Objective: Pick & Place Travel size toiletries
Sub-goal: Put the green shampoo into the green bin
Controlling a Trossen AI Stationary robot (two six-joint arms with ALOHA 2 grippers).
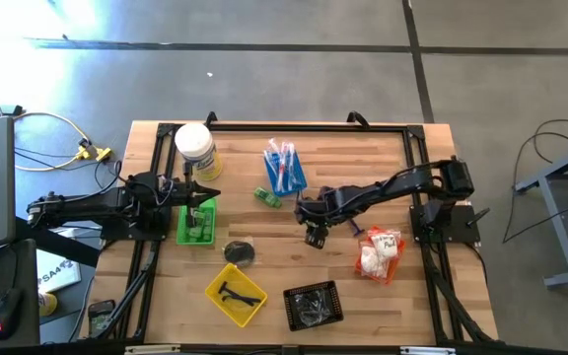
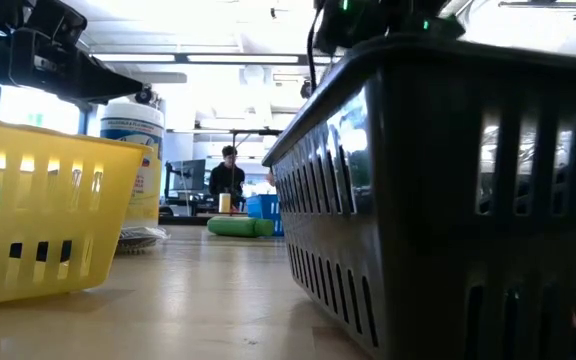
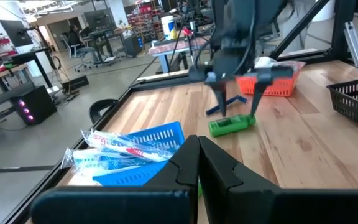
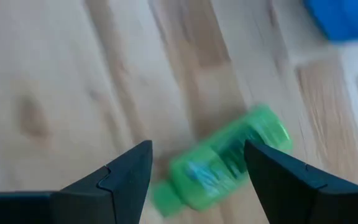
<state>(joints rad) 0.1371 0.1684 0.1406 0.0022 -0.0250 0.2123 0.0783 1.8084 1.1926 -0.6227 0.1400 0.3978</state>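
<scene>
Two green bottles (image 4: 225, 162) lying on my tabletop (image 1: 363, 296) | right end effector (image 4: 197, 171) spread above one | left end effector (image 3: 199, 163) pressed together

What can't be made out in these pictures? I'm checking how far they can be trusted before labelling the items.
- Green bottle, right wrist view: motion blur makes its label unreadable.
- Black tray, low view: its wall hides its contents and most of the table behind it.
- Green tray, high view: the shut left gripper overhangs it, and the items inside are too small to tell.
- Orange tray, left wrist view: partly hidden behind the open right gripper.
</scene>
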